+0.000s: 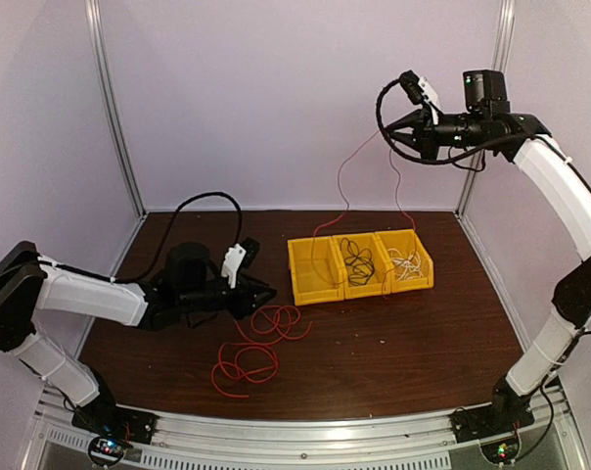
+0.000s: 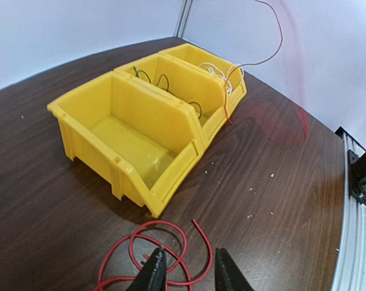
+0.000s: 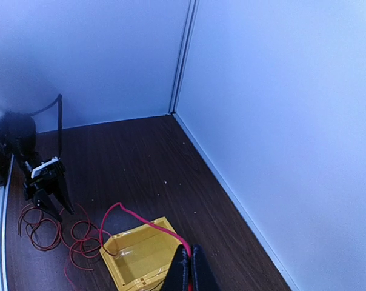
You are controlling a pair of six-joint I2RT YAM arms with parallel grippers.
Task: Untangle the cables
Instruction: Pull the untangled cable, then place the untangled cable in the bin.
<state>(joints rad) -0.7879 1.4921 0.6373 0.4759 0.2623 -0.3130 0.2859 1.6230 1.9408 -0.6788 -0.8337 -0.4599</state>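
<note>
Right claw (image 1: 393,129) is pinched shut on the long thin red wire (image 1: 247,362), high over the desk's (image 1: 423,333) far right corner. Left claw (image 2: 189,270) sits low with its fingers parted, gripping nothing.

Risk: the red strand drops past the bins, so more pull could snag a rim or tip a bin. Three yellow plastic bins stand in a row toward the far edge. The left bin (image 1: 310,284) is empty, the middle bin (image 1: 359,286) holds a thin black wire (image 1: 357,259), and the right bin (image 1: 423,279) holds a thin white wire (image 1: 405,262).
</note>
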